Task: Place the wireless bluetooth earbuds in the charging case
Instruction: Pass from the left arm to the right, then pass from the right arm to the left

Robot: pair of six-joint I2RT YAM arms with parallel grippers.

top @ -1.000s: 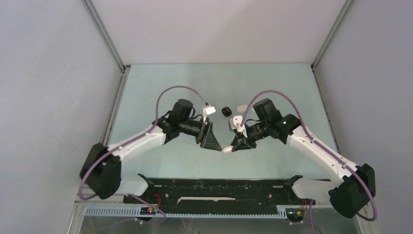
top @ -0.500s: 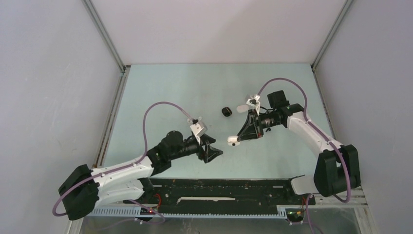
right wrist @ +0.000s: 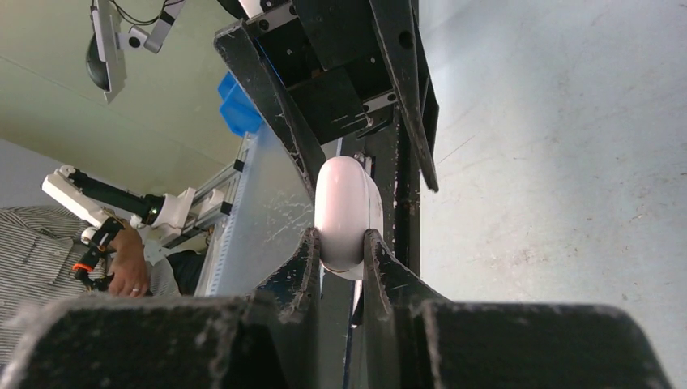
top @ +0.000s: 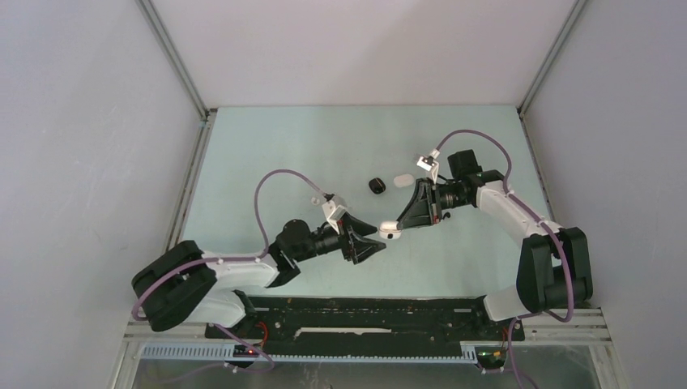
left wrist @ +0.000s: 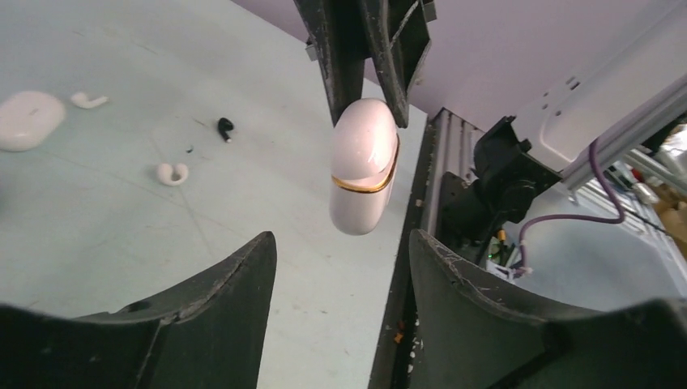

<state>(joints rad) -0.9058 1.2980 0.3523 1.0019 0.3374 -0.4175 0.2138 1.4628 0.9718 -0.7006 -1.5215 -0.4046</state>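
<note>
White and glossy, with a thin gold seam around its middle, the charging case (left wrist: 364,166) hangs in the air above the pale green table (top: 324,146). My right pincer (right wrist: 339,243) is closed tight on one end of the case, and the other end sticks out free. The seam looks shut, so I judge the lid is still closed.

The main change over the last half second is in my left arm. Half a second ago it was pulled back, well apart from the case. Now the left pincer (top: 371,245) sits just beside the case, pointed at its free end. Its 2 jaws are spread wide and hold nothing, and they are not touching the case. The case itself has barely moved in that time.

I can see 3 earbuds loose on the table, well apart from the case and to its left in the left wrist view. There are 2 white earbuds, 1 nearer the case (left wrist: 172,173) and 1 farther from it (left wrist: 87,100), with a black earbud (left wrist: 225,127) nearer still. A second white case (left wrist: 28,119) lies farthest from the held one.

To me this means no earbud is in yet. The left pincer seems lined up to take or open the case first.
</note>
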